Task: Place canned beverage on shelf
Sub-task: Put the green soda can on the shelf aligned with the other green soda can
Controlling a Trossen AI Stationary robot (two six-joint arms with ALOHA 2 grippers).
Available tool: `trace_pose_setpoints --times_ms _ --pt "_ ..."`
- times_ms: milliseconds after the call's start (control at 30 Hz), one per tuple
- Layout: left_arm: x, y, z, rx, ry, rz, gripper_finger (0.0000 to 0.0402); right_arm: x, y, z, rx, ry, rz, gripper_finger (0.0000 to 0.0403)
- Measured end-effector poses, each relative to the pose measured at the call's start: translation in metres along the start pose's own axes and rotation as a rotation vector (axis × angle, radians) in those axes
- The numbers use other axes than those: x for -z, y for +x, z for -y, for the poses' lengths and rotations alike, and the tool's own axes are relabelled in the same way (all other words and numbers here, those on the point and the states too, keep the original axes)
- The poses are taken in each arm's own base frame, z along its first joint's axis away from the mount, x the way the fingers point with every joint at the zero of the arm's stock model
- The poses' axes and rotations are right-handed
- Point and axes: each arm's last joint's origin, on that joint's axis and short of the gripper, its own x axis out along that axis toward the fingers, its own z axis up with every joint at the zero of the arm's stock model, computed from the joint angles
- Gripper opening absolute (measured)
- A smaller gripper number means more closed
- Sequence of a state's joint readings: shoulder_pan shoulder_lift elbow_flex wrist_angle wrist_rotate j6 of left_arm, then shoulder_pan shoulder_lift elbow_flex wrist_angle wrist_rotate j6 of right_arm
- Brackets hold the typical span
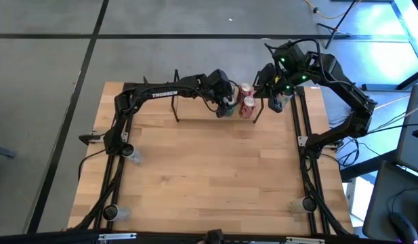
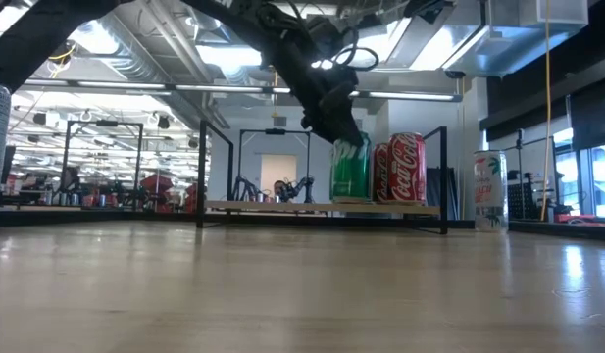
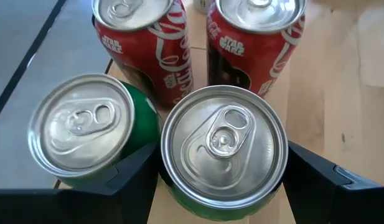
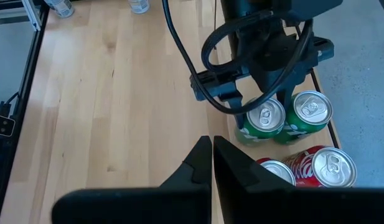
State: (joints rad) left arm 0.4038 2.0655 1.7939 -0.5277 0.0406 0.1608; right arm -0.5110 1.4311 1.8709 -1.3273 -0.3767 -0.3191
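Inspector A: Legible markings, please.

Inspector B: Left arm point(image 1: 154, 93), high view: white lettering "TROSSEN" along the forearm link; low view: the red can point(image 2: 404, 169) on the shelf point(image 2: 322, 207) carries the white "Coca-Cola" script, read vertically.

Inspector A: And the left wrist view?

Inspector B: Two red cans; the first red can point(image 3: 148, 46) reads "STAR WARS" near its rim, with part of the Coca-Cola script below; the second red can point(image 3: 254, 43) shows the same "STAR WARS" mark and script; the green cans point(image 3: 224, 146) show plain lids only, nothing readable.
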Motion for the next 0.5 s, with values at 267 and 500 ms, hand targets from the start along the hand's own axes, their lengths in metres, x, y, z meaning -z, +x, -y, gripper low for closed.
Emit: trace_pose_setpoints --times_ms 267,500 --pt "-0.0003 0.0000 0.0005 0.005 0.004 0.003 0.0298 0.0000 0.0000 0.0000 0.000 -0.001 0.000 0.0007" --pt "-0.0026 -0.0027 0.0005 -0.013 0.007 0.017 0.0355 -0.0001 0.0000 0.0000 0.001 -0.001 0.000 0.0007"
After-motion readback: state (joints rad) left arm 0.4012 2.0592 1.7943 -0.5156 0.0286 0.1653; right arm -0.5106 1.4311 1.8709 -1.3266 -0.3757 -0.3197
